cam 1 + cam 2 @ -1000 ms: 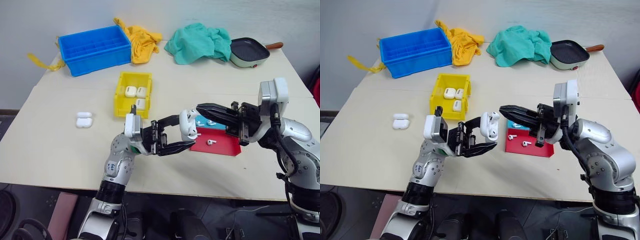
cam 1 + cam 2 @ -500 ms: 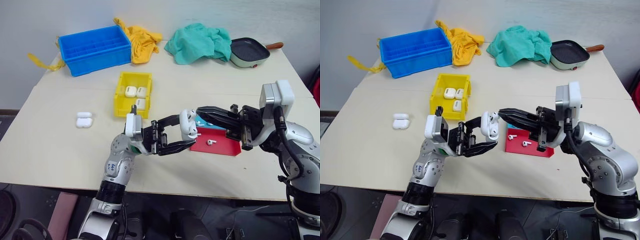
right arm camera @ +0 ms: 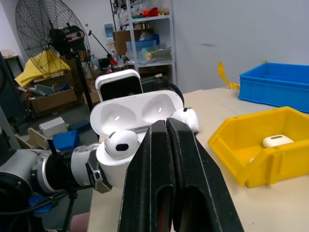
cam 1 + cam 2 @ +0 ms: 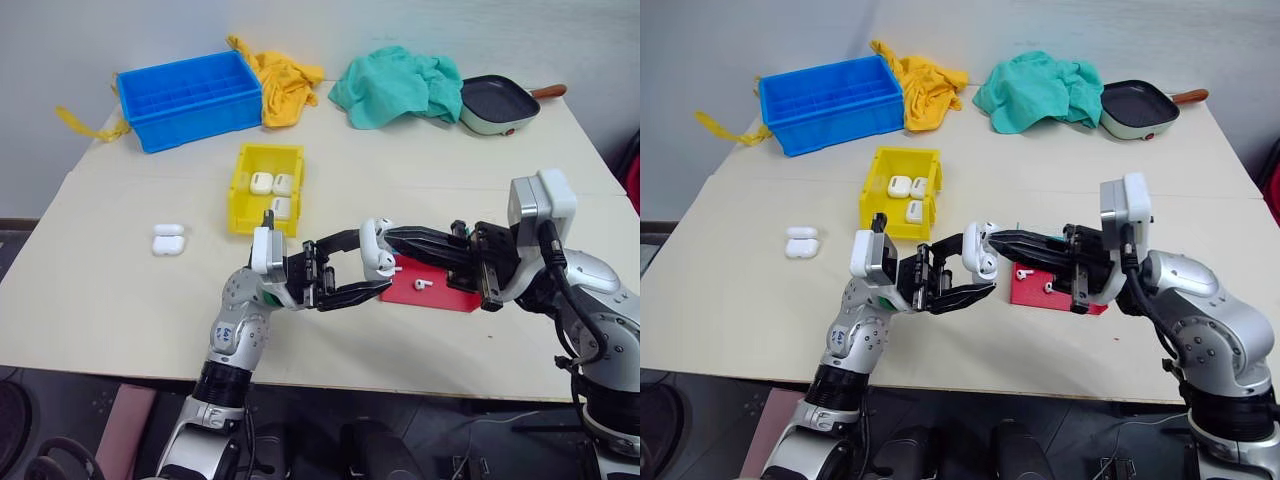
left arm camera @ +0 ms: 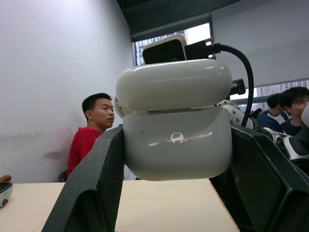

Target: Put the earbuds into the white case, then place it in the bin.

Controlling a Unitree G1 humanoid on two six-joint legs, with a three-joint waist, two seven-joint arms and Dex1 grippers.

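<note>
- No brand, label or readable writing is showing on any object.
- The left gripper (image 4: 375, 262) is clamping the white case (image 4: 377, 248) between its two black fingers, above the front middle of the table (image 4: 110, 300); the lid is standing open.
- The right gripper (image 4: 392, 238) is pressed shut, its tips reaching into the open case from the right – whether anything is pinched between them is hard to make out.
- In the right wrist view, one earbud (image 3: 120, 143) is sitting in the case's near socket and another (image 3: 186, 117) is partly hidden behind the closed fingers (image 3: 166, 159).
- The red tray (image 4: 440, 290) is lying near the front right edge, half hidden by the right gripper; two loose earbuds are showing in it, and a teal tray behind it is almost fully covered.
- The bin (image 4: 266, 188) is sitting left of centre, holding three closed white cases.
- A spare case (image 4: 167, 240) is lying toward the left edge.
- Along the far edge – a blue crate (image 4: 188, 98), a yellow cloth (image 4: 285, 85), a teal cloth (image 4: 395, 85) and a grill pan (image 4: 497, 103).
- In the left wrist view, a person in red (image 5: 89, 130) is sitting beyond the table.
</note>
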